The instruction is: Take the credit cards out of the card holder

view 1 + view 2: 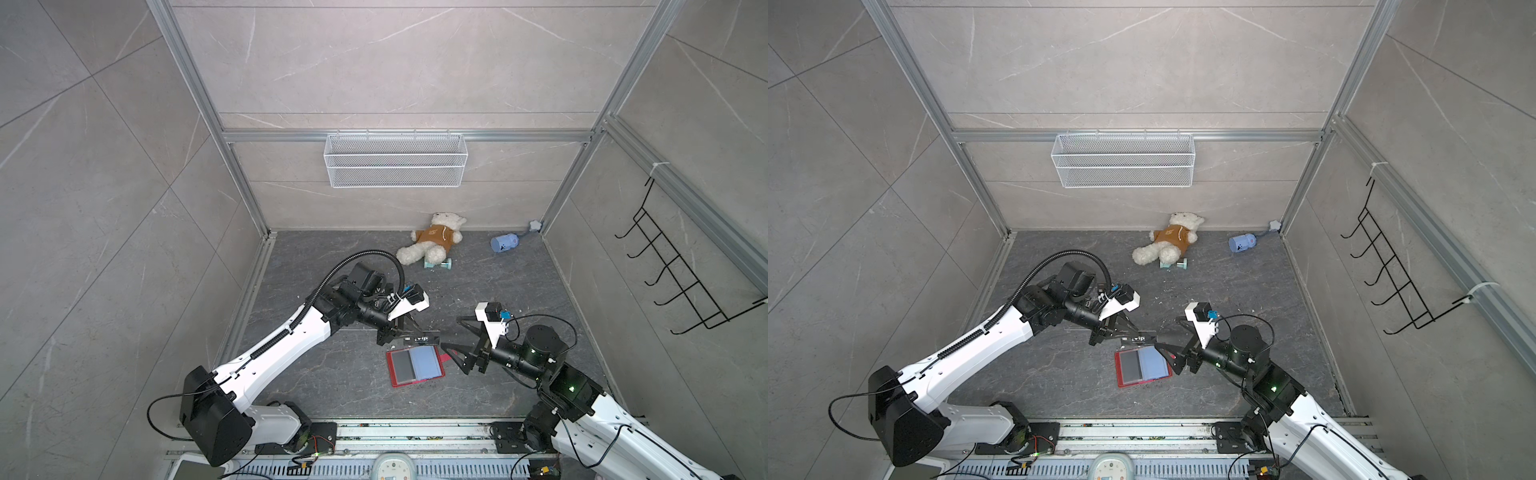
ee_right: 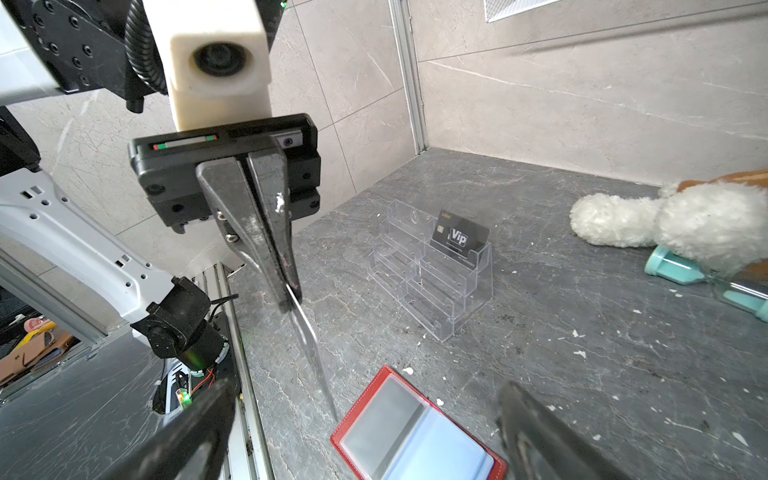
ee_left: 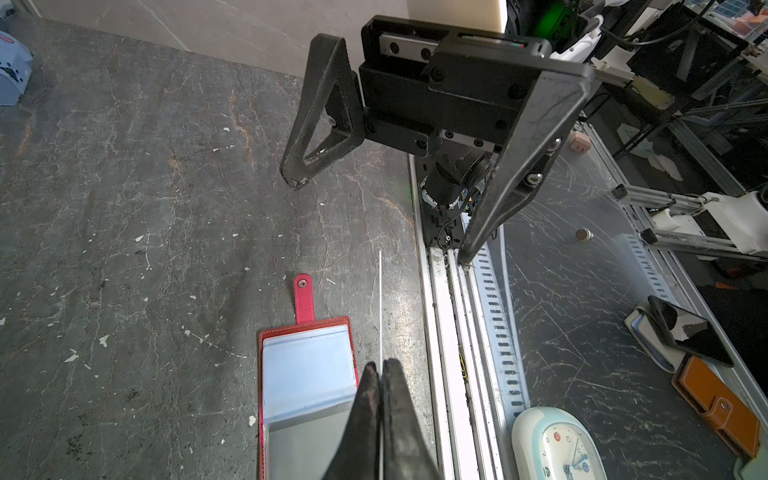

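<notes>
Left wrist view: card (image 3: 380, 303) out, pinched by left gripper (image 3: 380, 366)

Left gripper is fully closed on one end of the thin card; edge-on here, so it's just a pale line sticking out past the tips. Right wrist view shows the same card (image 2: 313, 353) hanging down from the tips, far end near the edge of the card holder (image 2: 415, 432); touching the table (image 2: 582, 374) or not, can't tell. Grip is on one end only; prob. so the rest stays free to slot in somewhere.

Right gripper (image 3: 378, 220) has its jaws spread wide w/ nothing between them; it hovers off the snap tab (image 3: 303, 297) end of the card holder; my guess is it's staged to pin the holder down or go for the next card.

Card holder lies open and flat on the table, between the two grippers in a top view (image 1: 415, 365). Pale blue sleeve (image 3: 309, 365) looks empty; grey sleeve (image 3: 307, 449) next to it may have a card in it, can't confirm; if so, task is only partly done.

Clear rack (image 2: 436, 286) stands just beyond the holder w/ Vip card (image 2: 459, 237) upright in its top tier; likely the drop-off for pulled cards, which would explain holding this one on edge.
</notes>
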### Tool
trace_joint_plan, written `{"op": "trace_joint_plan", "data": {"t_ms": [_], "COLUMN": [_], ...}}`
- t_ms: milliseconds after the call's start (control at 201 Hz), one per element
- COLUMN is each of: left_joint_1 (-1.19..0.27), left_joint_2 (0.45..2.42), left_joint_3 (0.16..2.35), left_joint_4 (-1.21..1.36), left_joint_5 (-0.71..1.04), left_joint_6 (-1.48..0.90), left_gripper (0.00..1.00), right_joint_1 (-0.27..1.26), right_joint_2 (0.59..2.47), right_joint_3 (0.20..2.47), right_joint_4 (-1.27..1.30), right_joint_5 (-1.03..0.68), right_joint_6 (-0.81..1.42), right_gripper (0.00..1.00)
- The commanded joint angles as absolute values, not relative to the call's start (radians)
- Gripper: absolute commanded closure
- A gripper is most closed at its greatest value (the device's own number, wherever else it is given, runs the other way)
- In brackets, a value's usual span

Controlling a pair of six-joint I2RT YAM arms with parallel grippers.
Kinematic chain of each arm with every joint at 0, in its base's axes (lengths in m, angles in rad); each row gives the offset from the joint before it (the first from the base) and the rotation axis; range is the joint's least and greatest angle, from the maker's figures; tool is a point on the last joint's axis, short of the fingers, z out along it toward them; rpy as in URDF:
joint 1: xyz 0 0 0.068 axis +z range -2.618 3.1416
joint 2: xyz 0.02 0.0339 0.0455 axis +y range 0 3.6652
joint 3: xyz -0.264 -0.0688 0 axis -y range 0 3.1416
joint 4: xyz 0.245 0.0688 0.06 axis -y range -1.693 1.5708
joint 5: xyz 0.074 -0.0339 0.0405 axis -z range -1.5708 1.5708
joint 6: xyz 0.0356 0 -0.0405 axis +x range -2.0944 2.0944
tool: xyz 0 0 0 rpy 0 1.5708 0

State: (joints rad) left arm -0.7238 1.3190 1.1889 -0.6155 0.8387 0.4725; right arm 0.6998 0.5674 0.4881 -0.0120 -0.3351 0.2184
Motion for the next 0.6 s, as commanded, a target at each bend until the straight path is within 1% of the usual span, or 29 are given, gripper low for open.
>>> {"op": "trace_joint_plan", "data": {"t_ms": [0,597], "left_joint_1": [-0.721,-0.669], "left_joint_2": [1.287,1.272], "left_joint_3": [1.189,1.167], "left_joint_4": [-0.642,-0.688], "left_joint_5": [0.835,0.812], "left_joint_6": [0.492,0.534], "left_gripper": [1.00,1.00], "right_joint_1": [0.701,0.702], "right_joint_2": [0.564,0.564], "right_joint_3": [0.507,0.519], "right_joint_4": [-0.029,-0.052], "right_joint_5": [-0.314,-0.343], "right_joint_6": [0.241,0.259], "right_gripper": [0.00,0.00]}}
